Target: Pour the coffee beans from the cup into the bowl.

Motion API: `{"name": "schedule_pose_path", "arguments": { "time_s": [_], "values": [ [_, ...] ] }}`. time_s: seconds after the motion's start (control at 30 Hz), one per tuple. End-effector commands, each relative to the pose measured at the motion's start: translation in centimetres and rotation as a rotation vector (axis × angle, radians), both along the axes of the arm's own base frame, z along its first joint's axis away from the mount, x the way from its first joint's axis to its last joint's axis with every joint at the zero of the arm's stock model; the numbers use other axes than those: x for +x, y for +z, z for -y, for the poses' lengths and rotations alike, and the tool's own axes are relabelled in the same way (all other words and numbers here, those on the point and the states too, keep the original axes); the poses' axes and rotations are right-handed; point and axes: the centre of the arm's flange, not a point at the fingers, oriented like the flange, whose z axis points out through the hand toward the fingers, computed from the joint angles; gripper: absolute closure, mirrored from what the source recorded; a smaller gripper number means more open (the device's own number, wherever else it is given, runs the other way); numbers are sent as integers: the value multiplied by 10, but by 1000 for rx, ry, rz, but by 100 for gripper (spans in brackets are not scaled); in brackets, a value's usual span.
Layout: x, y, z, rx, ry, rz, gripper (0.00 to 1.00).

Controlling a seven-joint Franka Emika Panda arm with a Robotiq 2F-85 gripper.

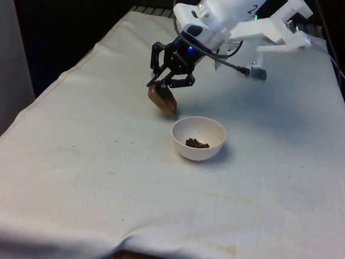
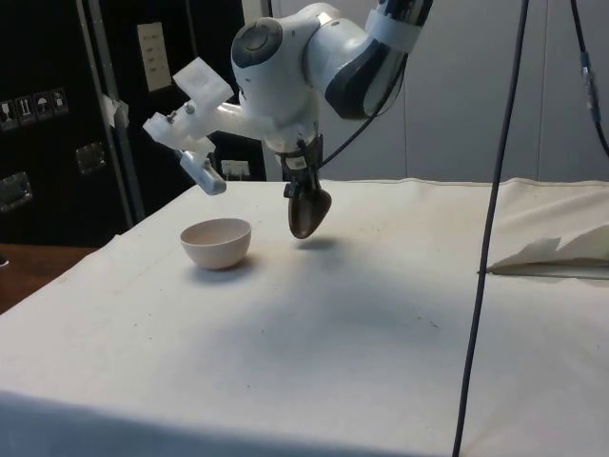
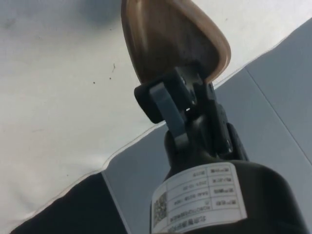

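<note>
Clamped on the rim of a brown cup [image 1: 163, 98], the black claw [image 1: 168, 82] hangs above the cloth-covered surface [image 1: 98, 177], its fingers closed on the cup's wall. From the side, the cup [image 2: 307, 210] hangs below the claw [image 2: 303, 181], tipped over and clear of the cloth, its shadow lying just beneath it. Seen from the wrist, one finger [image 3: 168, 109] presses against the cup's inner wall, and the tilted cup [image 3: 170, 41] shows a bare brown interior. A white bowl [image 1: 198, 138] sits on the cloth near the cup, towards the front view's right and nearer the camera, apart from it. Dark coffee beans [image 1: 197, 143] lie in a small heap at the bottom of the bowl. In the side view the bowl [image 2: 217, 243] stands beside the hanging cup, with a gap between the two.
</note>
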Motion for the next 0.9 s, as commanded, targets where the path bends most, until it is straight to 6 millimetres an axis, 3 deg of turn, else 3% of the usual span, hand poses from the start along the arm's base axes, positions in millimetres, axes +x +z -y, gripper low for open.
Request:
{"name": "schedule_pose_path", "arguments": {
  "time_s": [0.0,0.87],
  "values": [
    [0,0,0,6,1,3,99],
    [3,9,11,160,51,39,99]
  ]
}}
